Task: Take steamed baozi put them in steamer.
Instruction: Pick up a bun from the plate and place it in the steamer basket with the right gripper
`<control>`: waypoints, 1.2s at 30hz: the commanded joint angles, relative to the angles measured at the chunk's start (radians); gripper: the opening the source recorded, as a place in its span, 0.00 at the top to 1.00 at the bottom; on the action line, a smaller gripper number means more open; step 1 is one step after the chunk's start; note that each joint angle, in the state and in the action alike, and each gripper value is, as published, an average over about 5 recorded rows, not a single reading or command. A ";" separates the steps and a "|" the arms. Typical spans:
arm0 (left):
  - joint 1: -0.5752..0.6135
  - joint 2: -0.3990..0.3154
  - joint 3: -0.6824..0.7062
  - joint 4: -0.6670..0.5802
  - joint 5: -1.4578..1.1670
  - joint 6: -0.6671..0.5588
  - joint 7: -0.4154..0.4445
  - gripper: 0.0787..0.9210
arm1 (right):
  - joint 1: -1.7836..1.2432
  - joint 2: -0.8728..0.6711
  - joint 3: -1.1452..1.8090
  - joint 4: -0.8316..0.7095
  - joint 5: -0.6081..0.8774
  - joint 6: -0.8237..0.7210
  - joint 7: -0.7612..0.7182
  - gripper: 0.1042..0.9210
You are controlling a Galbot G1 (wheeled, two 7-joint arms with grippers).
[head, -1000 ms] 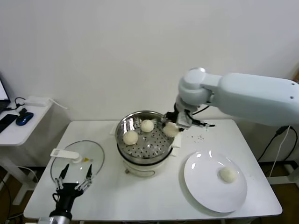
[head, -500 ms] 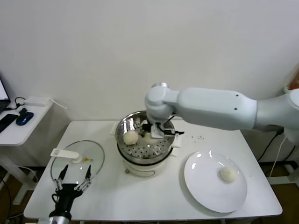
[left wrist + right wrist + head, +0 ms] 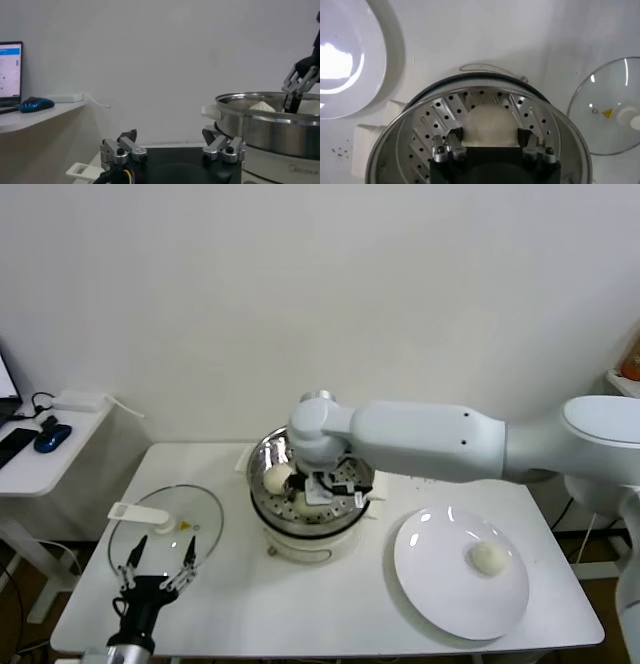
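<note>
From my seat, the right tool (image 3: 488, 145) is down inside the steamer (image 3: 268, 452), fingers either side of a baozi (image 3: 487, 124) and clamped on it, near the front of the perforated floor. Another bun (image 3: 277, 479) sits at the steamer's left side, and one more (image 3: 488, 557) is on the white plate (image 3: 430, 584) to the right (they're round, so no long axis to speak of). The base reads "Midea" (image 3: 303, 170). The left tool (image 3: 158, 567) is parked at the bench's (image 3: 340, 604) front-left corner by the glass lid (image 3: 205, 524), fingers spread, gripping nothing.
</note>
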 commanded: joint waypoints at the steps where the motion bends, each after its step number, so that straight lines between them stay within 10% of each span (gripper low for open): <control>1: -0.002 -0.001 0.001 0.004 0.001 0.000 0.000 0.12 | -0.032 0.019 0.013 -0.014 -0.054 0.028 0.000 0.28; 36: -0.012 -0.007 0.009 0.011 0.010 0.005 -0.002 0.12 | -0.033 -0.014 0.021 -0.006 -0.016 0.036 -0.018 0.12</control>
